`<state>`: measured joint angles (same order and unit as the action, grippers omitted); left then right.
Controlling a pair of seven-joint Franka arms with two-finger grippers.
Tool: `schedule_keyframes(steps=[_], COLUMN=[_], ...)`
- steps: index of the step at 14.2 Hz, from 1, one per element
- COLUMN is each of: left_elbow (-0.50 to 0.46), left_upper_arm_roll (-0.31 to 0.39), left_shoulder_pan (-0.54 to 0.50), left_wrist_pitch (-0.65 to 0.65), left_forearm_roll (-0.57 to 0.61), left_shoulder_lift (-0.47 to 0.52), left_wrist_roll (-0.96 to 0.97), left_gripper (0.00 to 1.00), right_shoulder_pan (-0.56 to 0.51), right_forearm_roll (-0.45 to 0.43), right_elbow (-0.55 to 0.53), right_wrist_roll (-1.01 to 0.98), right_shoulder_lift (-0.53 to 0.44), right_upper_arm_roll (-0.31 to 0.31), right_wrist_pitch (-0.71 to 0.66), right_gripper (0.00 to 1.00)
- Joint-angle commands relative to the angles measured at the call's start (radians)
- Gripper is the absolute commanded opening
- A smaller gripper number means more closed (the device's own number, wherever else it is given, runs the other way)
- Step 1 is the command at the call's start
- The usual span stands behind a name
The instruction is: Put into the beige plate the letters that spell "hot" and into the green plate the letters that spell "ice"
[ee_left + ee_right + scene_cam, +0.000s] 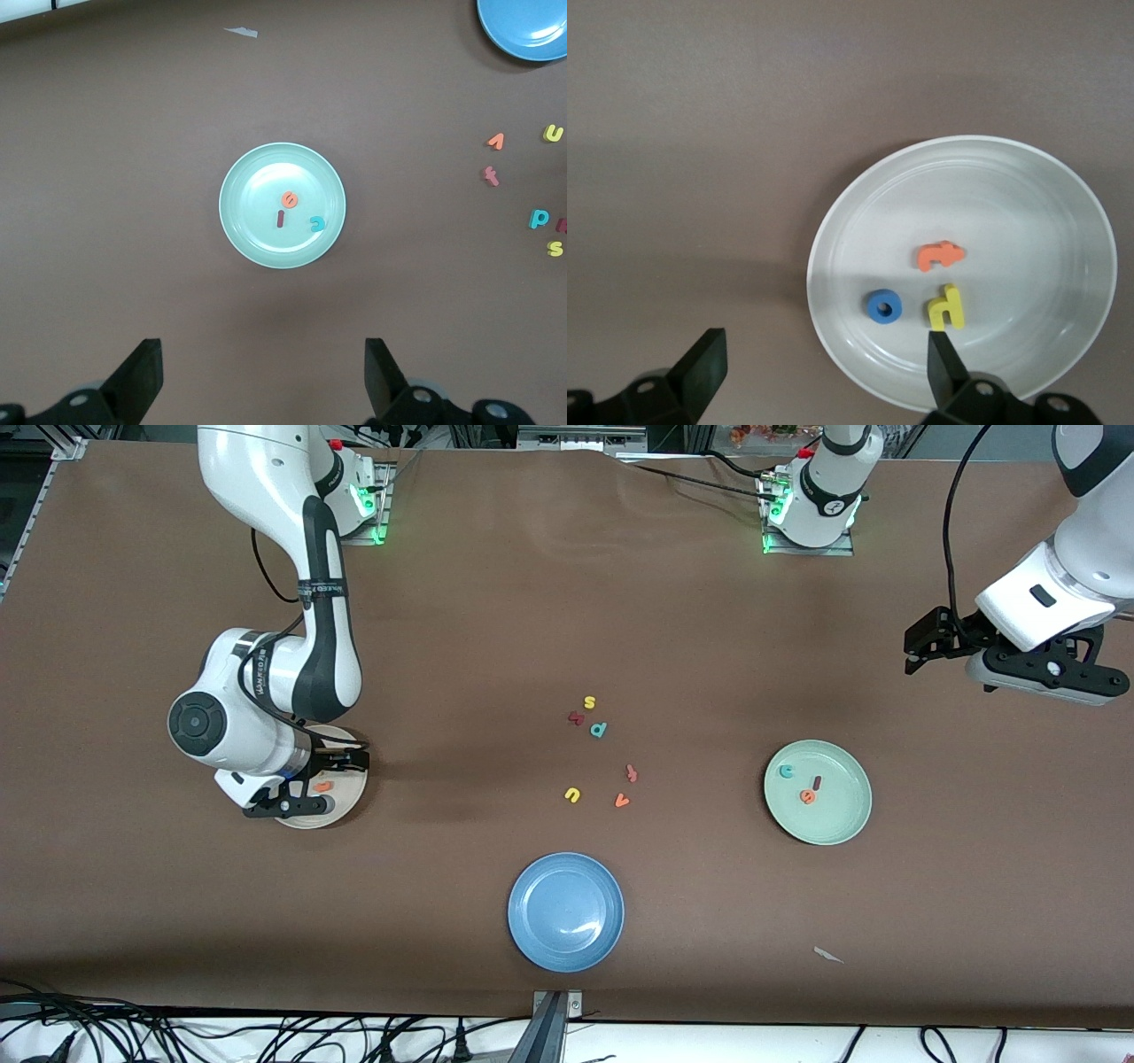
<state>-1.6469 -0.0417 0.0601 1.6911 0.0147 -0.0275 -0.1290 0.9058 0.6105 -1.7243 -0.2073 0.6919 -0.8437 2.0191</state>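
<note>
The beige plate [1010, 204] holds the orange "t" [939, 256], the blue "o" [883, 306] and the yellow "h" [946, 307]. My right gripper [824, 367] hangs open just above the plate's rim with nothing between its fingers. In the front view it [330, 779] covers most of that plate [350, 806]. The green plate [837, 824] holds the teal "c" [786, 771], dark red "i" [817, 783] and orange "e" [807, 796]. My left gripper [917, 651] waits open in the air over the left arm's end of the table, and its camera looks down on the green plate [257, 177].
A blue plate [565, 911] lies near the front camera's table edge. Loose letters lie mid-table: yellow "s" [589, 702], teal "p" [599, 730], yellow "u" [572, 794], orange "v" [622, 801] and two reddish ones [631, 772]. A white scrap [828, 955] lies near the front edge.
</note>
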Motion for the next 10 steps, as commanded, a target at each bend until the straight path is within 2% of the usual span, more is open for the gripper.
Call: schedule_keyframes(steps=[1,2,4,5,8,10], left_elbow=[-0.027,-0.018,-0.004,-0.004,-0.001,0.001], left_upper_arm_roll=[0.003,0.003,0.002,0.003,-0.001,-0.004], left_shoulder_pan=[-0.016,-0.032,-0.042,-0.046,-0.055,-0.055], left_wrist_pitch=[0.022,0.018,0.007,0.005,-0.005,-0.007], left_forearm_roll=[-0.013,-0.013,-0.013,-0.013,-0.013,-0.013], left_shoulder_lift=[0.020,0.018,0.012,0.014,0.014,0.014], left_wrist_roll=[-0.037,-0.037,-0.037,-0.038,-0.038,-0.038], left_gripper=[1.00,1.00,1.00,1.00,1.00,1.00], right_shoulder_pan=[0.040,0.053,0.039,-0.009,-0.242,-0.391], right_forearm_roll=[0.002,-0.015,-0.087,-0.128,-0.369,-0.477], right_elbow=[0.014,0.031,0.072,0.074,0.072,0.069], right_wrist_roll=[0.069,0.068,0.083,0.092,0.190,0.216], right_shoulder_lift=[-0.012,-0.012,-0.047,-0.095,-0.228,-0.287], right_upper_arm_roll=[-0.046,-0.063,-0.038,0.019,0.292,0.452], right_wrist_pitch=[-0.026,-0.033,-0.097,-0.120,-0.125,-0.151], right_gripper=[1.00,1.00,1.00,1.00,1.00,1.00])
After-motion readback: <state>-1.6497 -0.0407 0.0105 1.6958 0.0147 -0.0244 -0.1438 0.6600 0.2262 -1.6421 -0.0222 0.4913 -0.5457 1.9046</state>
